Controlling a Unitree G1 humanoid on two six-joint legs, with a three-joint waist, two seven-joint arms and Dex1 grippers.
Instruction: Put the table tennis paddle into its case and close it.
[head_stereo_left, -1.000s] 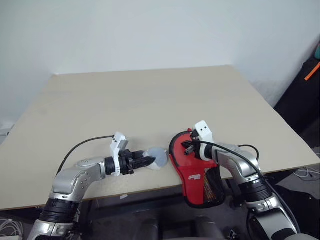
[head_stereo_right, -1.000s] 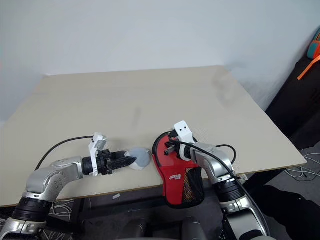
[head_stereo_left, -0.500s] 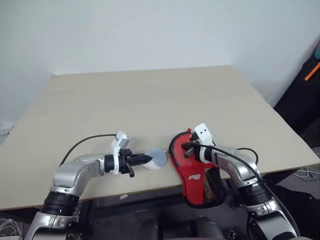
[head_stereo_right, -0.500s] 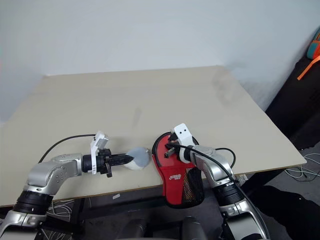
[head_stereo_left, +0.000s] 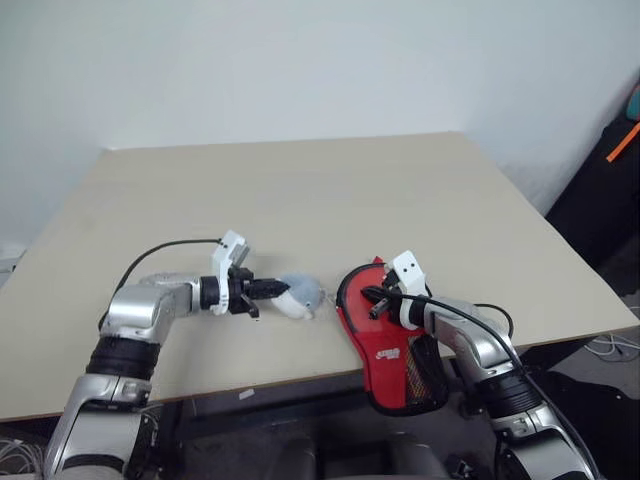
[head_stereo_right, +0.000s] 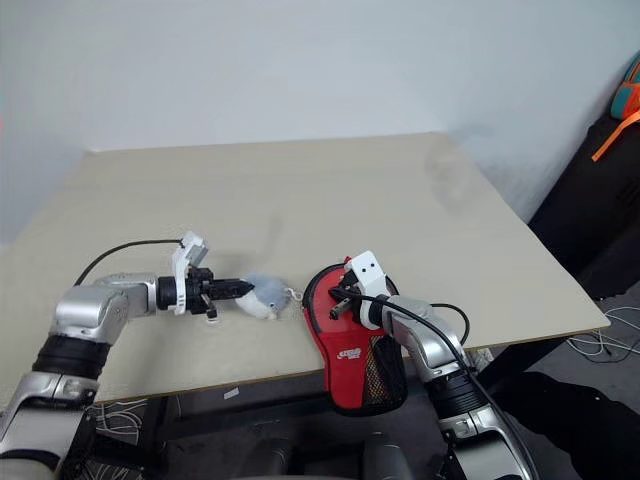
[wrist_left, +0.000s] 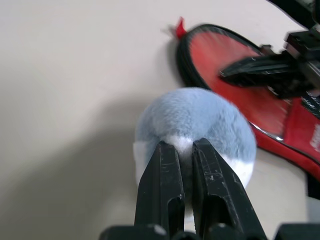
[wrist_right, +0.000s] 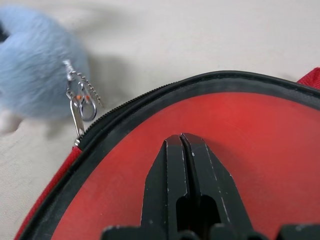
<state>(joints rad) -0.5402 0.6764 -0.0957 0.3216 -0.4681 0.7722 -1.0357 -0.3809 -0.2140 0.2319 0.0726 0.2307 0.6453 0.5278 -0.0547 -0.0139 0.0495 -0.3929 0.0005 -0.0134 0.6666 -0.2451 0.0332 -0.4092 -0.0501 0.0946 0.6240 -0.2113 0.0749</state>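
The case (head_stereo_left: 398, 352), red fabric with a white logo and a black mesh end, lies at the table's front edge and hangs partly over it. Its round end is covered by a smooth red face inside the black rim (wrist_right: 131, 107). This red face (wrist_right: 250, 135) is the case's own front panel. My right gripper (head_stereo_left: 372, 300) is shut, and its fingertips (wrist_right: 176, 145) rest on the red face. A pale blue fluffy lump (head_stereo_left: 300, 297) hangs by a small chain (wrist_right: 80, 100) from the zipper end. My left gripper (head_stereo_left: 268, 290) is shut on this lump (wrist_left: 195, 117), just left of the case.
The beige table (head_stereo_left: 300, 190) stretches wide behind both grippers. Its front edge runs just under the arms. A dark object with an orange strap (head_stereo_left: 625, 140) stands off the table at the right. Cables (head_stereo_left: 612, 345) lie on the floor at the right.
My left gripper has shut on the fluffy lump and carried it a little left and away from the table's front edge. The right gripper stays on the red face.
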